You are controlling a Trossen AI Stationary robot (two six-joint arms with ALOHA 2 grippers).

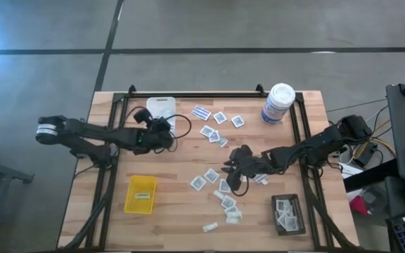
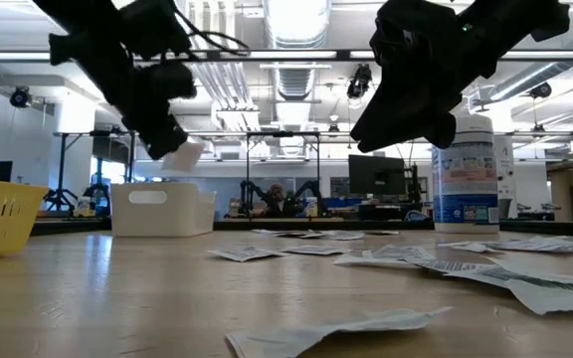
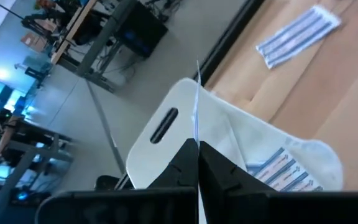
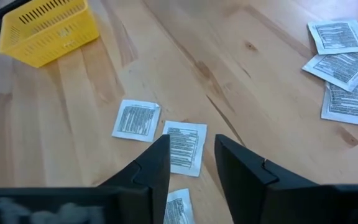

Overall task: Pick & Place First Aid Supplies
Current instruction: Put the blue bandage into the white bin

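Small flat white packets (image 1: 211, 176) lie scattered on the wooden table, with more (image 1: 220, 118) farther back and a blue-striped strip (image 1: 201, 112) beside them. My left gripper (image 1: 164, 128) hangs above the white tray (image 1: 162, 109), shut on a thin pale packet (image 2: 182, 156). A blue-striped strip (image 3: 278, 168) lies inside that tray. My right gripper (image 4: 191, 168) hovers open above the table's middle, its fingers on either side of a printed square packet (image 4: 184, 147) lying flat below, clear of it. My left gripper pinches the thin packet between its two fingers; the packet shows edge-on (image 3: 196, 93), sticking out past the fingertips. The fingers slant downward toward the table's far edge. The packet is lifted clear, above the white tray's near wall.
A yellow slotted tray (image 1: 140, 195) stands near left and a black tray (image 1: 287, 214) with packets near right. A tall white canister (image 1: 278, 103) stands at the far right. Black frame rails (image 1: 209, 95) run along the table's back and sides.
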